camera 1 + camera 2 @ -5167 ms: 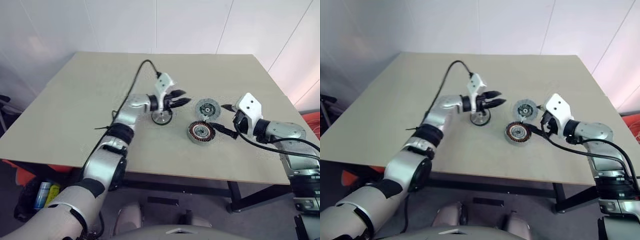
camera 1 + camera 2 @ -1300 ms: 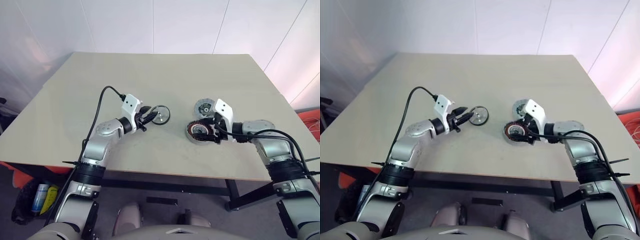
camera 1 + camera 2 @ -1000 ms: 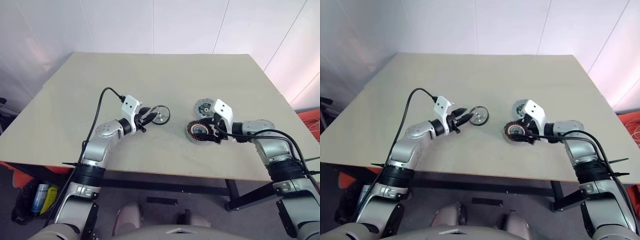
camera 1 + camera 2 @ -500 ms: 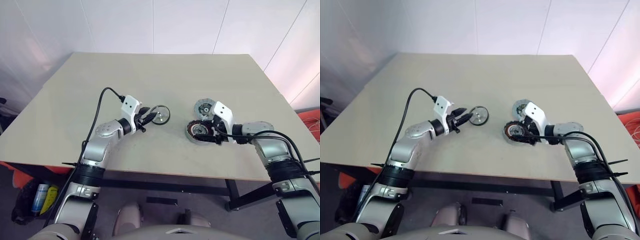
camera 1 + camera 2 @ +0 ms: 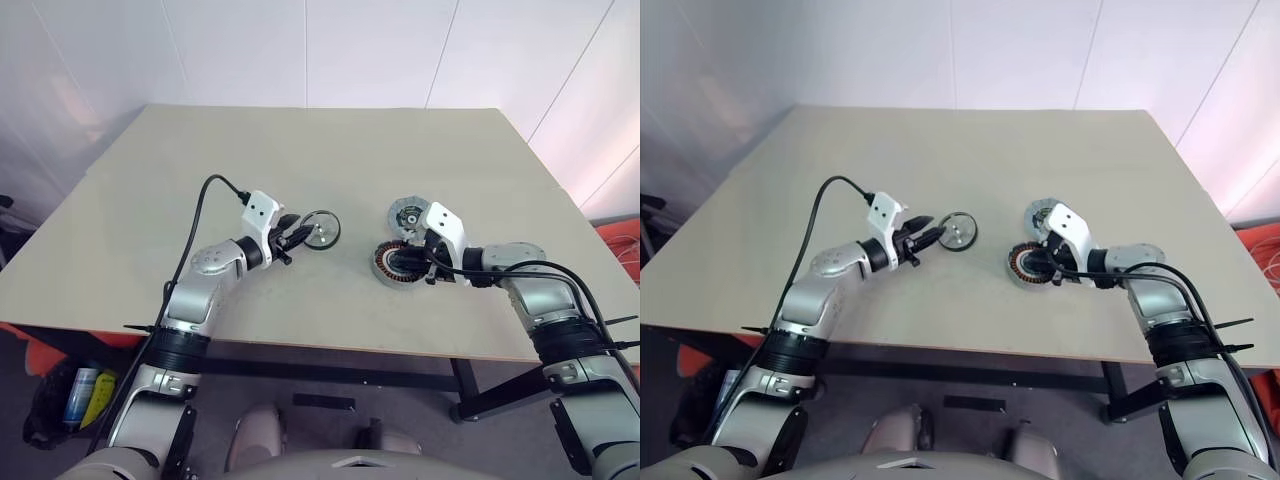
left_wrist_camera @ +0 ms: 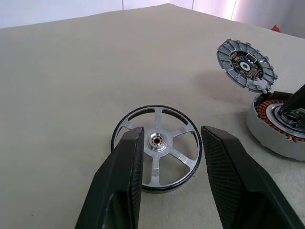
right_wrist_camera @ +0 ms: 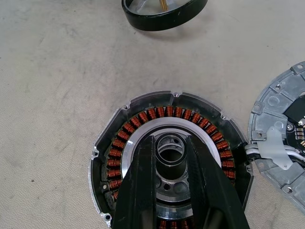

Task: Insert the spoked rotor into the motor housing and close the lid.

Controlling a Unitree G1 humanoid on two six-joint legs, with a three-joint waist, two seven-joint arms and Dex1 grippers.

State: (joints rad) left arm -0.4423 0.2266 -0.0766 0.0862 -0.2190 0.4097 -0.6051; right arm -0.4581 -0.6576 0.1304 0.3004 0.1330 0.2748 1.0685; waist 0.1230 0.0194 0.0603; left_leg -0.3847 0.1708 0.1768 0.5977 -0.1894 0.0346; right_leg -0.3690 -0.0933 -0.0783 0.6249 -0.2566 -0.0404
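Note:
The spoked rotor (image 6: 157,148), black-rimmed with silver spokes, lies flat on the table just past my left gripper's (image 6: 171,131) tips; its fingers stand open over the rotor's near sides without clamping it. To its right sits the motor housing (image 7: 119,157), a grey case with copper windings. My right gripper (image 7: 171,143) reaches into it, its fingers closed against both sides of the silver centre hub. The lid (image 5: 410,213), a grey disc, lies just behind the housing and is joined to it by white wires. From the head, the left gripper (image 5: 298,234) and rotor (image 5: 321,229) are mid-table.
The beige table (image 5: 300,150) stretches wide behind and to both sides of the parts, with white walls beyond it. A black cable (image 5: 205,200) loops up from my left wrist. The table's front edge runs close below both arms.
My right gripper's fingers have closed in on the housing's centre hub. The left arm has moved left, toward the front, and down; the rotor and the lid have stayed where they were.

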